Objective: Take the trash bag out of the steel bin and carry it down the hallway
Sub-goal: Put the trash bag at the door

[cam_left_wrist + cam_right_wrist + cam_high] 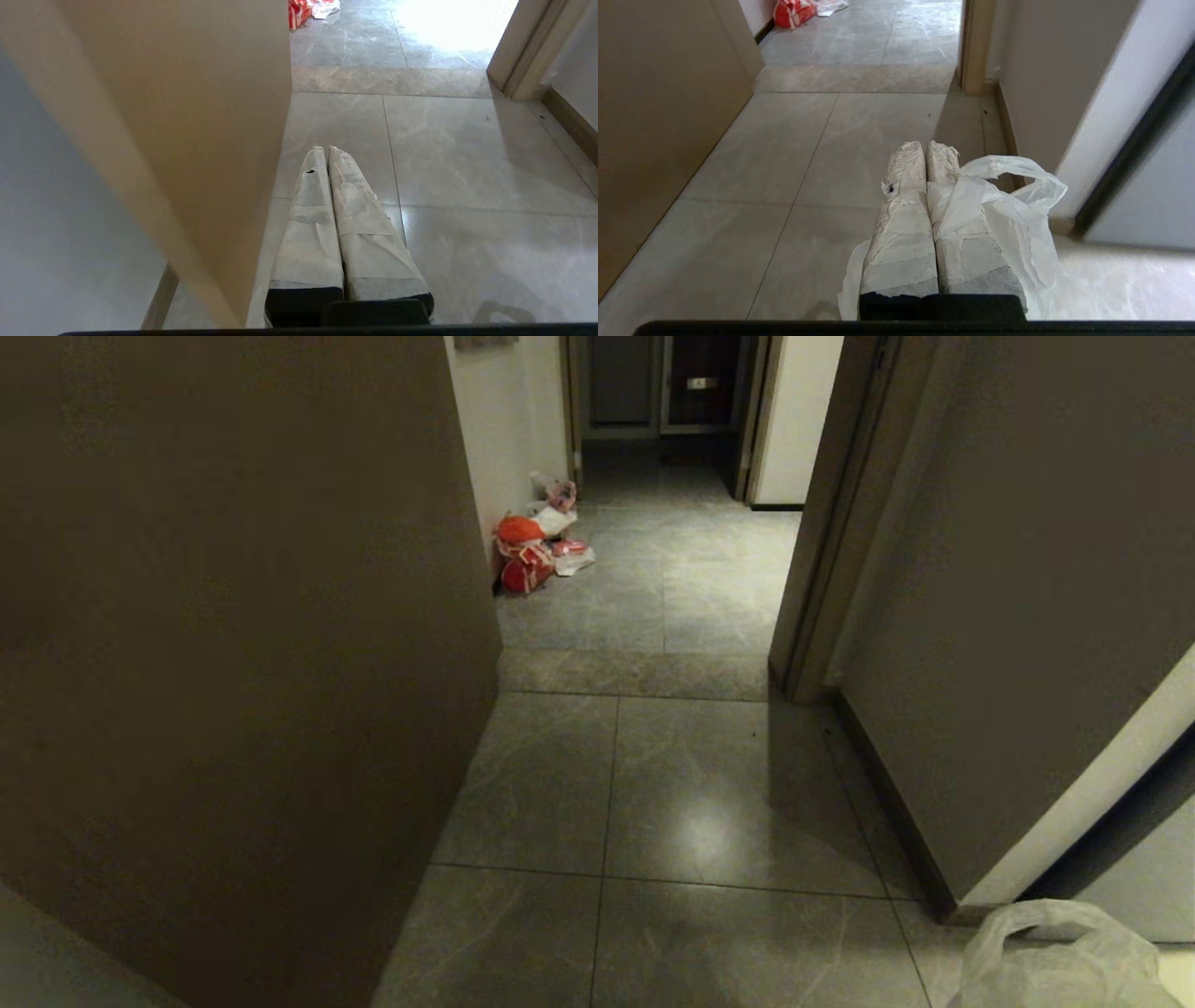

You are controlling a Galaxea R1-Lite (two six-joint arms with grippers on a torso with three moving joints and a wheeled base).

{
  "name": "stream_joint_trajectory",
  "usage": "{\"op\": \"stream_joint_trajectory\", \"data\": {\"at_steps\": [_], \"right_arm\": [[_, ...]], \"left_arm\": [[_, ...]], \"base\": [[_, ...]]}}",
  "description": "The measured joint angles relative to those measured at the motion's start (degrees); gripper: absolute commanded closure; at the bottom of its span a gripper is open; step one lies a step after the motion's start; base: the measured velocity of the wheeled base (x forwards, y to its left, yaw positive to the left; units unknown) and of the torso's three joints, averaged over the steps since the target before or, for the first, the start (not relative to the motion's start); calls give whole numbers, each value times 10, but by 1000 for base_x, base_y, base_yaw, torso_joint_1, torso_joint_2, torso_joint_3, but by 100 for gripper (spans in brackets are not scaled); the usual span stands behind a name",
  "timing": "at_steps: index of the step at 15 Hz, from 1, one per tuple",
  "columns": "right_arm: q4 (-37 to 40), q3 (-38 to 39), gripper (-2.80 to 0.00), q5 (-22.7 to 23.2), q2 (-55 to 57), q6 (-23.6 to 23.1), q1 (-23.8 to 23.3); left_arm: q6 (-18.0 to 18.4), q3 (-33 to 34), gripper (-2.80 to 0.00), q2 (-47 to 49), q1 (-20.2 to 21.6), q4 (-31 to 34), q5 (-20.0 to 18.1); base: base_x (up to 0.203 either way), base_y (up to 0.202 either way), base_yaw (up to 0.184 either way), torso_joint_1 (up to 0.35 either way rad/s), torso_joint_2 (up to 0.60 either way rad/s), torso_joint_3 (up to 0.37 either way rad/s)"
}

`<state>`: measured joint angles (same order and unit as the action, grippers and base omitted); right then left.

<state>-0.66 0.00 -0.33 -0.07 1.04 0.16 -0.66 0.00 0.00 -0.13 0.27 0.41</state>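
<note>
R hand (pixel 927 149) pinching trash bag (pixel 999 219), hallway (pixel 672 784)

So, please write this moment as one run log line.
right gripper: shut on trash bag | left gripper: shut, empty | hallway ahead

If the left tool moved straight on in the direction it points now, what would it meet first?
Most likely the grey floor tiles: the left tool points forward and slightly down along the open hallway floor. The beige wall runs close beside it but seems out of line, though depth is hard to judge.
</note>
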Motion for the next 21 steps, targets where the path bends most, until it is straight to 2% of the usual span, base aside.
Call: {"op": "stream_joint_trajectory", "data": {"at_steps": [21], "right_arm": [[0, 0, 0, 0, 0, 0, 0]], "left_arm": [[0, 0, 0, 0, 0, 0, 0]], "base": [[192, 0, 1, 2, 2, 3]]}}
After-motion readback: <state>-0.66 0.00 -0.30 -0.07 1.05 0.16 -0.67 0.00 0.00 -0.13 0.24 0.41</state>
